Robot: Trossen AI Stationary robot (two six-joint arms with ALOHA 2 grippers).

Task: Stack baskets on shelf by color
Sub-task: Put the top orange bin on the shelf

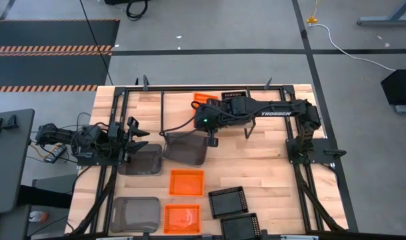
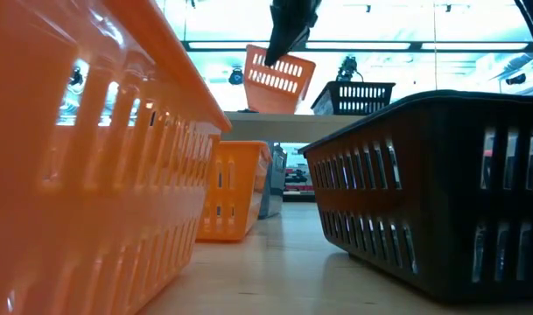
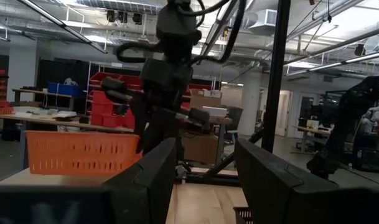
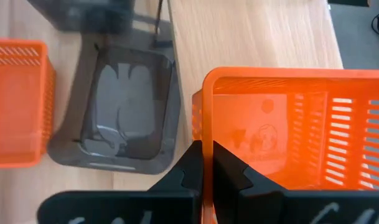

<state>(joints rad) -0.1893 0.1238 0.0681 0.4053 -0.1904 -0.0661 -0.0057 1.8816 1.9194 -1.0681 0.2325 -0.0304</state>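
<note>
My right gripper point(image 4: 209, 167) is shut on an orange basket point(image 4: 289, 124) that hangs tilted point(image 2: 279, 79) just above the shelf's pale board point(image 2: 248, 115). Whether its lower edge touches the board does not show. A black mesh basket point(image 2: 354, 96) stands on its base on the board, to the right of the orange one. From above, the orange basket point(image 1: 206, 100) and the black one point(image 1: 234, 95) peek out beyond the right arm. My left gripper point(image 1: 137, 135) waits open at the table's left, over a grey basket point(image 1: 141, 160). My right gripper pinches the rim of one side wall point(image 4: 205, 146) of the orange basket, one finger point(image 4: 233, 171) inside the basket and the other point(image 4: 188, 169) outside. The fingers slant down from above. The basket hangs tilted below them, its held side highest point(image 2: 268, 59).
On the table lie a grey basket point(image 1: 186, 148) below the right gripper, two more grey ones at the left, two orange baskets point(image 1: 187, 182) point(image 1: 182, 218) and two black ones point(image 1: 227, 201) point(image 1: 239, 227). Black frame bars run along both table sides.
</note>
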